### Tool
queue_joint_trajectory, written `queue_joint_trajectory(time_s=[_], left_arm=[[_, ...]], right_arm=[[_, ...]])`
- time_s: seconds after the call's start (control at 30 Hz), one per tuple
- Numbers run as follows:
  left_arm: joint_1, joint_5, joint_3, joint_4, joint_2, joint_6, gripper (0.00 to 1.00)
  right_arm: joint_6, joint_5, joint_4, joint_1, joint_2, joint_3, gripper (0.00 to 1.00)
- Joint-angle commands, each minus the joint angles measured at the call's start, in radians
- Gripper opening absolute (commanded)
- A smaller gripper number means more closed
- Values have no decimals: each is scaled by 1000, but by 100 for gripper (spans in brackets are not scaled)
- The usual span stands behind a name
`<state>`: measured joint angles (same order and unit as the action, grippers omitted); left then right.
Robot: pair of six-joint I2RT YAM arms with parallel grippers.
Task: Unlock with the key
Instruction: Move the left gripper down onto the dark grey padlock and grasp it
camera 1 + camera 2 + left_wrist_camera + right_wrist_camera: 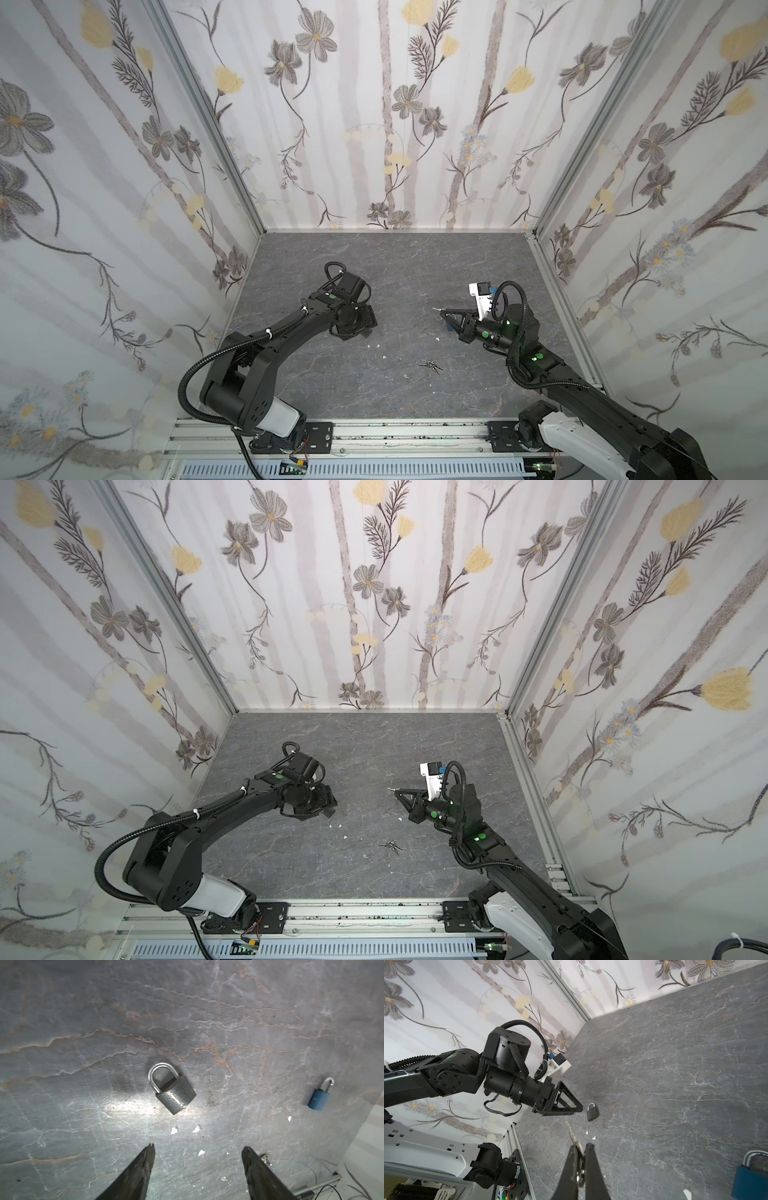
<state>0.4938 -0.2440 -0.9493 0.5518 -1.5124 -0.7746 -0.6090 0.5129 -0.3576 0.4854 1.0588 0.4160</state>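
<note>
Left of middle on the table: a grey padlock lies flat on the dark, stone-look top. Its shackle looks seated at both ends. In both top views the arm above hides it.
Left gripper: it hangs over the grey padlock with its two fingers spread wide and nothing between them. The padlock lies just beyond the fingertips and does not touch them.
Right gripper: it sits right of middle, level with the left gripper. Its fingers are pinched tight on the head of the key.
Key: it is thin and silver, and its blade sticks out past the fingertips. It is held clear of the table. It points left toward the grey padlock but is well apart from it.
Blue padlock: it lies on the table under the right gripper. It is to the right of the grey padlock and well apart from it. From here I cannot tell whether its shackle is seated.
Bunch of keys: it lies loose on the table, nearer than both grippers and a little right of middle. Nothing touches it.
White scraps: a few small bits are scattered on the table, on the near side of the grey padlock.
</note>
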Motion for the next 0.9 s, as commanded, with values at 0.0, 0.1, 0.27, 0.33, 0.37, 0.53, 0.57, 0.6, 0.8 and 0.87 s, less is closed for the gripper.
queue_joint_trajectory(time_s=[0.0, 0.1, 0.27, 0.33, 0.37, 0.53, 0.57, 0.6, 0.8, 0.87], left_arm=[[-1, 61, 3, -13, -29, -62, 71], [-1, 86, -4, -25, -55, -74, 71], [-1, 84, -35, -43, -121, -87, 71], [-1, 83, -49, -43, -150, -86, 70], [-1, 80, -55, -46, -161, -84, 69], [-2, 81, -90, -45, -216, -76, 65], [-2, 83, -94, -46, -227, -74, 63], [-1, 84, -101, -46, -236, -71, 62], [11, 105, -156, -7, -295, -38, 54], [19, 121, -172, 16, -315, -24, 52]], right_arm=[[5, -31, -20, 2, 2, -3, 0], [6, -36, -21, 2, 4, -3, 0], [5, -45, -22, 2, 4, -9, 0], [7, -50, -17, 2, 1, -10, 0], [7, -51, -17, 3, 0, -13, 0], [10, -64, -14, 2, -10, -26, 0], [12, -65, -12, 2, -11, -27, 0], [12, -68, -13, 2, -12, -28, 0], [15, -72, -15, 2, -2, -32, 0], [16, -72, -16, 2, 0, -33, 0]])
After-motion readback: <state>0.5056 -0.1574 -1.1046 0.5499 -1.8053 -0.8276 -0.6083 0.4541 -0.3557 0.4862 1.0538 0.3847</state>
